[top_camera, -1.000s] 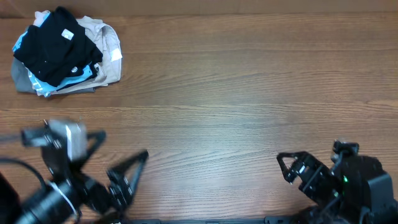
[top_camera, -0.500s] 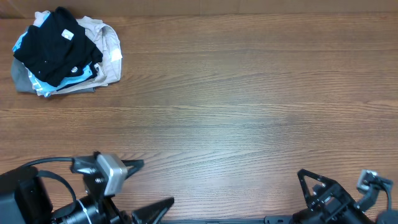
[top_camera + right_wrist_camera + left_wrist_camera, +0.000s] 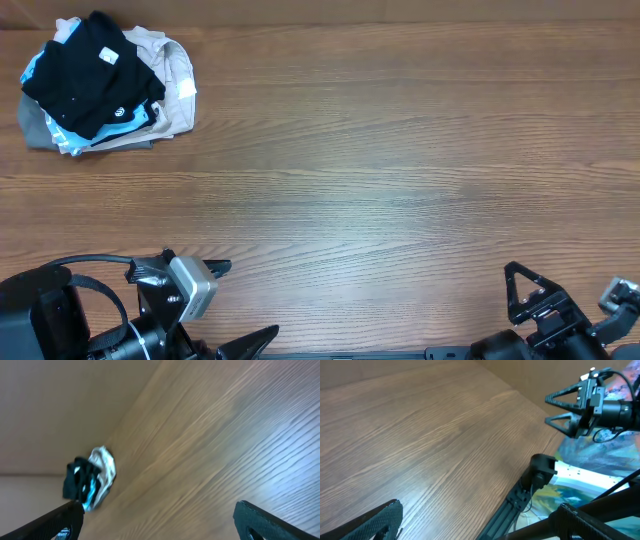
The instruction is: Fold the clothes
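From where I was sitting, the main worry was the reach. Both arms were parked at the near edge of the table [image 3: 400,150], while the black T-shirt [image 3: 85,75] sat way off in the table's far-left corner, on top of a heap of other clothes. The left gripper [image 3: 250,298] was spread wide with nothing in it. The right gripper [image 3: 549,409] was the same, jaws gaping and empty, and it was at the table's near-right end, well apart from the pile, so I figured it would have a long stretch.

A deep pinch into that heap could easily have caught the beige garment [image 3: 170,65] or the light blue shirt [image 3: 125,120] poking out underneath and dragged them along. A grey garment [image 3: 35,130] was also peeking out at the bottom, toward the table's left edge. The pile was so close to the corner that a sloppy sideways tug might have pushed stuff off the table.

The tee itself looked bunched into a lumpy bundle. It was plain black and soft, with a small white tag showing up top and a tiny white logo lower down. I couldn't pick out a clean hem or sleeve to go for.
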`<state>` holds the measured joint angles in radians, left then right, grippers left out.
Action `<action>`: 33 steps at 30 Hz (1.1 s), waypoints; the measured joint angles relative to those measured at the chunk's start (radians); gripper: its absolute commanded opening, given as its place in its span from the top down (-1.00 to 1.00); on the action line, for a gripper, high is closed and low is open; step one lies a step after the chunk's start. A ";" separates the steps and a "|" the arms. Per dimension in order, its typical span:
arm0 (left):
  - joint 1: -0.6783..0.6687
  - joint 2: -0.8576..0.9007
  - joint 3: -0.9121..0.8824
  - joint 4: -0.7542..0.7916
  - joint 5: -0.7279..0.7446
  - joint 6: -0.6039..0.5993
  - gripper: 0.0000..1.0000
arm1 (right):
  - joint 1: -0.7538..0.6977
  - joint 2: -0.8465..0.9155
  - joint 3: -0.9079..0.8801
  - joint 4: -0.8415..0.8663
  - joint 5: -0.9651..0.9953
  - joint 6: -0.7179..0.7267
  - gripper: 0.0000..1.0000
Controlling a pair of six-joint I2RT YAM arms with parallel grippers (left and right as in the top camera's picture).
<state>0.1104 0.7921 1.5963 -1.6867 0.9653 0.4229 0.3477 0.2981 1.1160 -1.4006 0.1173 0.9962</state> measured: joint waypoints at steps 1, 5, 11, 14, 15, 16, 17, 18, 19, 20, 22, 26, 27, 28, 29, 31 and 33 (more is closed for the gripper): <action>0.000 0.000 0.000 0.000 -0.002 0.000 -1.00 | 0.000 0.000 0.000 0.000 0.017 0.001 -1.00; 0.000 0.000 0.000 0.000 -0.017 0.004 -0.99 | 0.000 0.000 0.000 -0.018 0.060 0.002 -1.00; 0.000 0.000 0.000 0.000 -0.028 0.004 -0.99 | 0.000 0.000 0.000 -0.068 0.079 0.002 -1.00; 0.000 0.000 0.000 0.000 -0.031 0.005 -0.99 | 0.000 0.000 0.000 -0.079 0.082 0.001 -1.00; 0.000 0.000 0.000 0.000 -0.031 0.005 -1.00 | 0.000 0.000 0.000 -0.079 0.082 0.002 -1.00; 0.000 0.000 0.000 0.000 -0.032 0.005 -1.00 | 0.000 0.000 0.000 -0.079 0.082 0.002 -1.00; 0.000 0.000 0.000 0.000 -0.032 0.005 -1.00 | 0.000 0.000 0.000 -0.079 0.083 0.002 -1.00; 0.000 0.000 0.000 0.000 -0.032 0.006 -1.00 | 0.000 0.000 0.000 -0.080 0.084 0.002 -1.00; 0.000 0.000 0.000 0.000 -0.033 0.006 -1.00 | 0.000 0.000 0.000 -0.080 0.084 0.002 -1.00; 0.000 0.000 0.000 0.000 -0.035 0.006 -1.00 | 0.000 0.000 0.000 -0.080 0.085 0.002 -1.00; 0.000 0.000 0.000 0.000 -0.035 0.007 -0.99 | 0.000 0.000 0.000 -0.080 0.085 0.002 -1.00; 0.000 0.000 0.000 0.000 -0.035 0.007 -0.99 | 0.000 0.000 0.000 -0.080 0.085 0.002 -1.00; 0.000 0.000 0.000 0.000 -0.035 0.007 -1.00 | 0.000 0.000 0.000 -0.080 0.085 0.002 -1.00; 0.000 0.000 0.000 0.000 -0.035 0.007 -0.99 | 0.000 0.000 0.000 -0.080 0.085 0.002 -1.00; 0.000 0.000 0.000 0.000 -0.035 0.007 -1.00 | 0.000 0.000 0.000 -0.080 0.085 0.002 -1.00; 0.000 0.000 0.000 0.000 -0.035 0.007 -1.00 | 0.000 0.000 0.000 -0.080 0.085 0.002 -1.00; 0.000 0.000 0.000 0.000 -0.035 0.007 -1.00 | 0.000 0.000 0.000 -0.080 0.087 0.002 -1.00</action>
<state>0.1104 0.7921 1.5963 -1.6867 0.9306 0.4297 0.3477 0.2981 1.1160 -1.4811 0.2043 0.9977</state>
